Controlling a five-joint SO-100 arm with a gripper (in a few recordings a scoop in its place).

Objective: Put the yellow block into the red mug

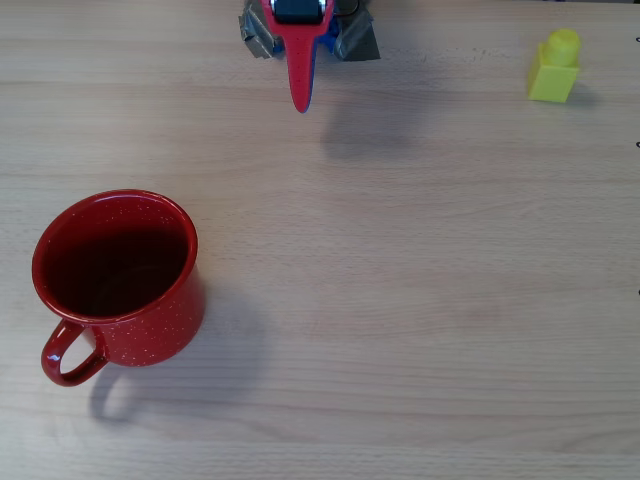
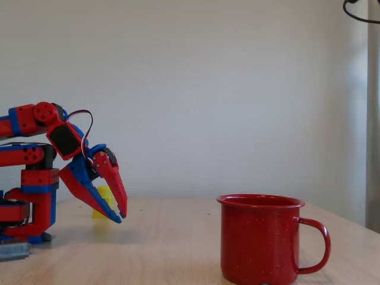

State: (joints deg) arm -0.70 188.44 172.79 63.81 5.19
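In the overhead view we see our pincer (image 1: 301,100) at the top edge of the table (image 1: 400,300), its red and blue fingers pointing down the picture and tapering to one tip. From above the two fingers overlap, so the gap between them is hidden there. In the fixed view the pincer (image 2: 120,215) hangs off the folded red and blue arm (image 2: 35,178) at the left, tips aimed down and a little right, just above the wood. There the fingertips sit nearly together, with only a thin sliver between them near the ends, so we read the pincer as narrow and holding nothing.

The block (image 1: 555,68) stands upright on the table well to the right of the pincer in the overhead view, at about the same height in the picture, stud up. It touches nothing but the table. In the fixed view we catch a bit of the block (image 2: 105,198) just behind the fingers, partly covered by them, further back on the table.

The mug (image 1: 115,275) stands upright well apart from the pincer, down and to the left of it in the overhead view, with its handle pointing to the lower left. Its inside is dark and we see nothing in it. In the fixed view the mug (image 2: 260,237) is to the right of the pincer and nearer the camera, handle to the right.
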